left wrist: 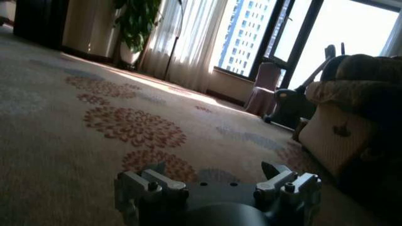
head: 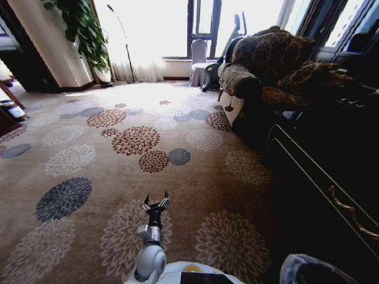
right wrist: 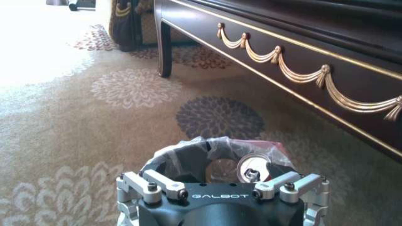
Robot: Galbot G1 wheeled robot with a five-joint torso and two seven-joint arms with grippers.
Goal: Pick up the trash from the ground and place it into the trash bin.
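Two grippers are at work over one flowered carpet [head: 177,124]. One, the left gripper [head: 156,203], reaches forward low above the carpet in front of the robot's body, its two fingers spread apart and nothing between them; in its own wrist view the left gripper [left wrist: 217,176] shows the same wide gap, with bare carpet ahead. One bin [right wrist: 217,160] sits on the carpet right under the right gripper [right wrist: 221,186], black with a thin plastic liner bunched over its rim; in the head view the bin [head: 314,269] lies at the robot's right, close to one long dark cabinet [head: 331,171] with gold swag trim. Inside the bin I count one round metallic piece, perhaps a can end [right wrist: 254,165], though the gripper body hides much of the inside, so other pieces may lie there unseen. From the right wrist view alone I cannot tell whether the right gripper's fingers are spread or together, as only their bases show. One patterned armchair [head: 266,71] stands beyond the cabinet, one leafy plant [head: 83,26] at the far left, and one floor lamp [head: 125,44] before the bright window.
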